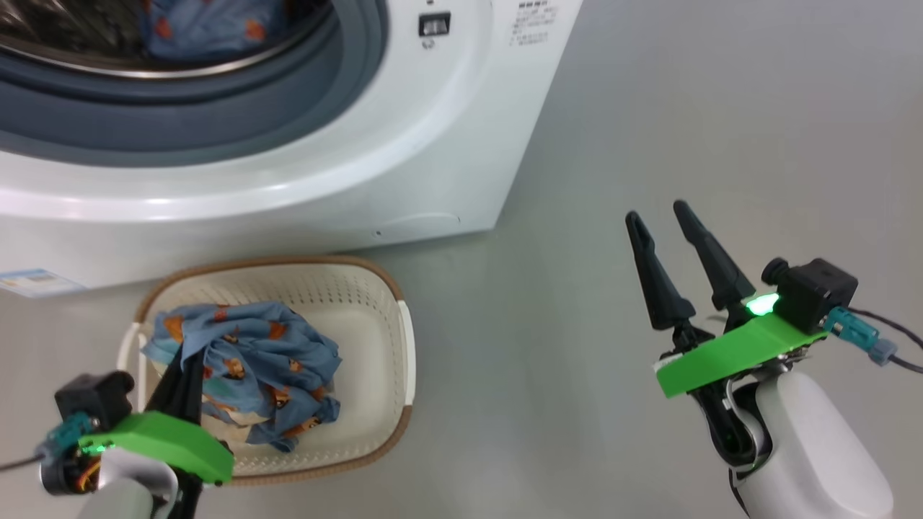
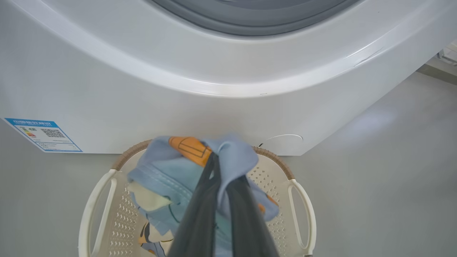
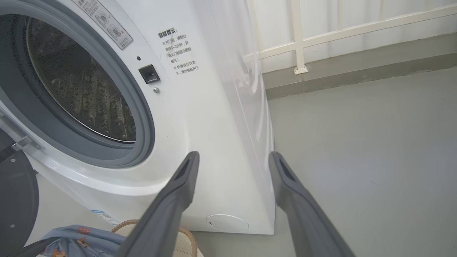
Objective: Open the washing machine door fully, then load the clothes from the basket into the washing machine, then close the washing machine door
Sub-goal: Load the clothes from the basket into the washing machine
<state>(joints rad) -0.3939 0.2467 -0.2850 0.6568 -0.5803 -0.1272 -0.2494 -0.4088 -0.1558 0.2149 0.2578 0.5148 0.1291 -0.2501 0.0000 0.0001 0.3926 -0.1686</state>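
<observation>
Loading is in hand — clothes point(image 2: 171, 171) are pinched by the left gripper point(image 2: 216, 160); the right gripper point(image 1: 657, 213) is held wide, empty. A lift into the washing machine point(image 1: 433, 144) is called for.

The washing machine point(image 1: 404, 166) is white, its seal point(image 1: 180, 122) grey-blue, its drum point(image 3: 82, 89) perforated steel, its sticker point(image 1: 32, 282) blue. The clothes point(image 1: 267, 360) are light blue with an orange-brown bear print, some cream. The basket point(image 1: 360, 303) is cream, perforated, brown-rimmed. The floor point(image 1: 685, 108) is grey.

we count one washing machine point(image 1: 433, 144), one basket point(image 1: 360, 303), one left gripper point(image 1: 186, 367), one right gripper point(image 1: 657, 211), one blue sticker point(image 1: 36, 281) and two bunches of clothes point(image 1: 267, 360).
</observation>
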